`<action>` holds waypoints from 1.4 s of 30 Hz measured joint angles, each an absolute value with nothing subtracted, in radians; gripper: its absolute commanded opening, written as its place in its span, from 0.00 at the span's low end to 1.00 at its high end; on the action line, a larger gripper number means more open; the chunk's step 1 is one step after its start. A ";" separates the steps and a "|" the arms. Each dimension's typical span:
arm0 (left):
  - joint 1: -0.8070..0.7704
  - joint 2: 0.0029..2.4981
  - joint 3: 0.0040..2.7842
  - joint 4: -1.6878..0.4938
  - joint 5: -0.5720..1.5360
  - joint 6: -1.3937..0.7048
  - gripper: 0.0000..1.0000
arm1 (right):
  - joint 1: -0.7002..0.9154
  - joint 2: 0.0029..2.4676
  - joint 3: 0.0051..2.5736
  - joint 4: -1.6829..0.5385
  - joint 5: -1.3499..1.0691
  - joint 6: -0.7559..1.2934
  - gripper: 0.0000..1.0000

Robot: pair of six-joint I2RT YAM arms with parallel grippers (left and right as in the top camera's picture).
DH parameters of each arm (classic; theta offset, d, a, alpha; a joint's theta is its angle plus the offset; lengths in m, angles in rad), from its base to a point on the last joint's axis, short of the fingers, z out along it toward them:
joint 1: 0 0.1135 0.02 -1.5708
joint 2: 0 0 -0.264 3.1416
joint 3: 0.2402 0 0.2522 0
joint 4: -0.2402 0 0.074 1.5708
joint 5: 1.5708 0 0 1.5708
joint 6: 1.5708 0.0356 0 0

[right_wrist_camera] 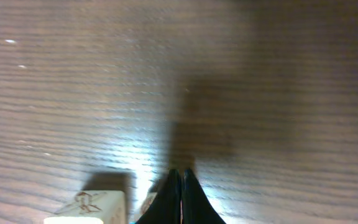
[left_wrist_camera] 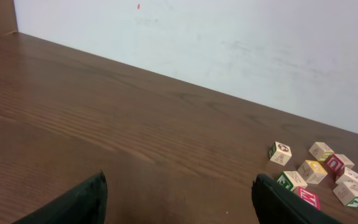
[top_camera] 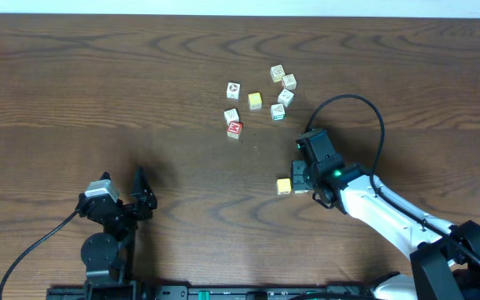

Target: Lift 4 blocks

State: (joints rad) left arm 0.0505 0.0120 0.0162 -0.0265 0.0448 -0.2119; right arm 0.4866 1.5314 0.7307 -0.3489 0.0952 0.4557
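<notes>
Several small letter blocks lie in a loose cluster at the table's far middle, among them a red block [top_camera: 234, 128] and a yellow one [top_camera: 255, 101]. The left wrist view has the cluster at its right edge, with the red block [left_wrist_camera: 308, 197] nearest. A yellow-orange block [top_camera: 283, 186] and a whitish block [top_camera: 301, 187] lie apart, beside my right gripper [top_camera: 301, 171]. That gripper [right_wrist_camera: 180, 173] is shut, holds nothing and points down at bare wood. The whitish block [right_wrist_camera: 89, 208] sits just left of its fingers. My left gripper [top_camera: 144, 193] rests wide open at the near left, holding nothing [left_wrist_camera: 179, 199].
Whitish cubes with small coloured pictures [top_camera: 285, 97] mix with the cluster. A black cable [top_camera: 365, 104] loops over the table behind the right arm [top_camera: 390, 212]. A white wall [left_wrist_camera: 229, 50] rises past the table's far edge.
</notes>
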 measured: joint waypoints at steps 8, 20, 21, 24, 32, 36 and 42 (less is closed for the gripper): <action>0.051 0.012 0.016 -0.027 0.045 -0.212 0.75 | 0.486 1.531 0.730 -0.418 0.131 0.462 0.01; 0.051 0.012 0.016 -0.027 0.045 -0.212 0.75 | 0.486 1.531 0.730 -0.429 0.124 0.464 0.01; 0.051 0.012 0.016 -0.027 0.045 -0.212 0.75 | 0.486 1.531 0.730 -0.433 0.125 0.464 0.01; 0.051 0.012 0.016 -0.027 0.045 -0.212 0.75 | 0.486 1.531 0.730 -0.461 0.151 0.488 0.01; 0.051 0.012 0.016 -0.027 0.045 -0.212 0.75 | 0.377 1.532 0.730 -0.538 0.201 0.575 0.01; 0.051 0.012 0.016 -0.027 0.045 -0.212 0.75 | 0.342 1.532 0.730 -0.573 0.152 0.591 0.01; 0.051 0.012 0.016 -0.027 0.045 -0.212 0.75 | 0.351 1.532 0.730 -0.607 0.072 0.596 0.01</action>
State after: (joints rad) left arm 0.0505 0.0120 0.0162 -0.0265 0.0448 -0.2119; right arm 0.3508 1.5318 0.7296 -0.6067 0.0723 0.5957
